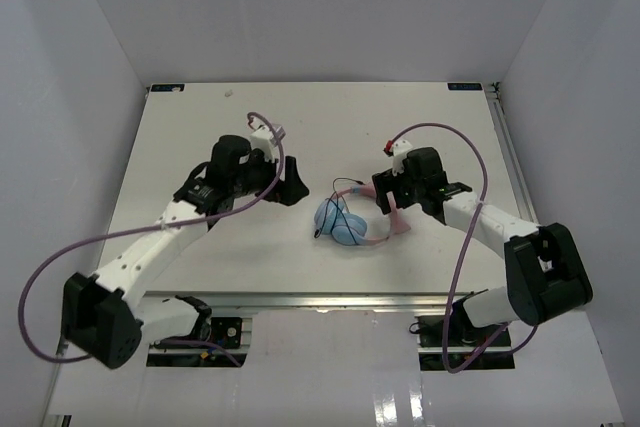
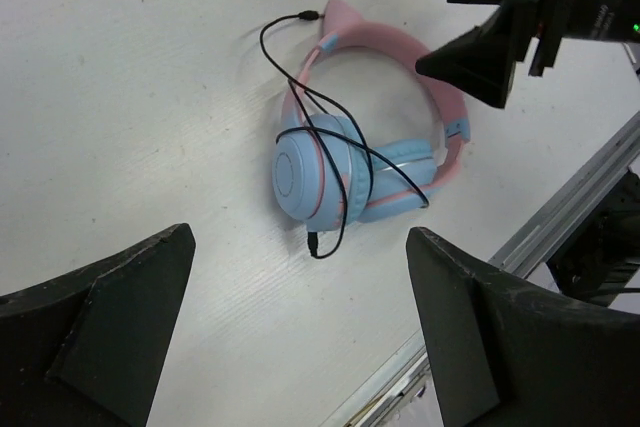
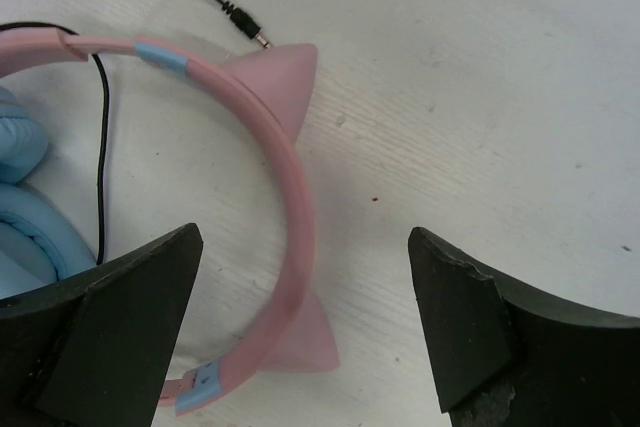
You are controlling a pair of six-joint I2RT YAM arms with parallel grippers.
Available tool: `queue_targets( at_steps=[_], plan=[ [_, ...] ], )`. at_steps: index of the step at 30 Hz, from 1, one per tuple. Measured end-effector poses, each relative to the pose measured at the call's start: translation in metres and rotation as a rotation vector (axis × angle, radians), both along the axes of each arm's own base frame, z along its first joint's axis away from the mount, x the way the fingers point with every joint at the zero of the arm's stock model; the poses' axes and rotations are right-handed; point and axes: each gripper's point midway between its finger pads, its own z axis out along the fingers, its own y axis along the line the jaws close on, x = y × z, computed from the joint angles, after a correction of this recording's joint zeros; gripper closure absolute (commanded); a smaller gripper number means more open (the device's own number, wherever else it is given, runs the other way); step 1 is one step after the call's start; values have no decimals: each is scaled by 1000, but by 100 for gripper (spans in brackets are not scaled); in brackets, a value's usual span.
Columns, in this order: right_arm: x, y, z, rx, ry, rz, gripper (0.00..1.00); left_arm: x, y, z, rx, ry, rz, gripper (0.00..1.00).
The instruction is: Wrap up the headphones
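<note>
The headphones (image 1: 345,223) lie flat on the white table near the middle, with light-blue ear cups (image 2: 312,179) folded together and a pink headband (image 2: 395,45) with cat-ear points. The thin black cord (image 2: 350,147) crosses over the ear cups in a few loops, and its plug end (image 3: 246,28) lies loose by the headband. My left gripper (image 1: 292,185) is open and empty, hovering left of the ear cups (image 2: 300,287). My right gripper (image 1: 384,197) is open and empty over the headband (image 3: 292,177), its jaws apart on either side (image 3: 303,247).
A metal rail (image 1: 330,299) runs along the table's near edge and also shows in the left wrist view (image 2: 560,217). White walls enclose the table on three sides. Thick purple cables (image 1: 462,237) loop off both arms.
</note>
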Motion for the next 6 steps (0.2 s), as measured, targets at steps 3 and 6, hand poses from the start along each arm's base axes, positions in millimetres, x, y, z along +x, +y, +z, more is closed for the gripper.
queue_targets(
  at_steps=[3, 6],
  plan=[
    [4, -11, 22, 3, -62, -35, 10, -23, 16, 21, -38, -132, -2, 2],
    [4, -21, 54, 18, -160, -72, 10, -43, 30, 28, -60, -228, 2, 2]
  ],
)
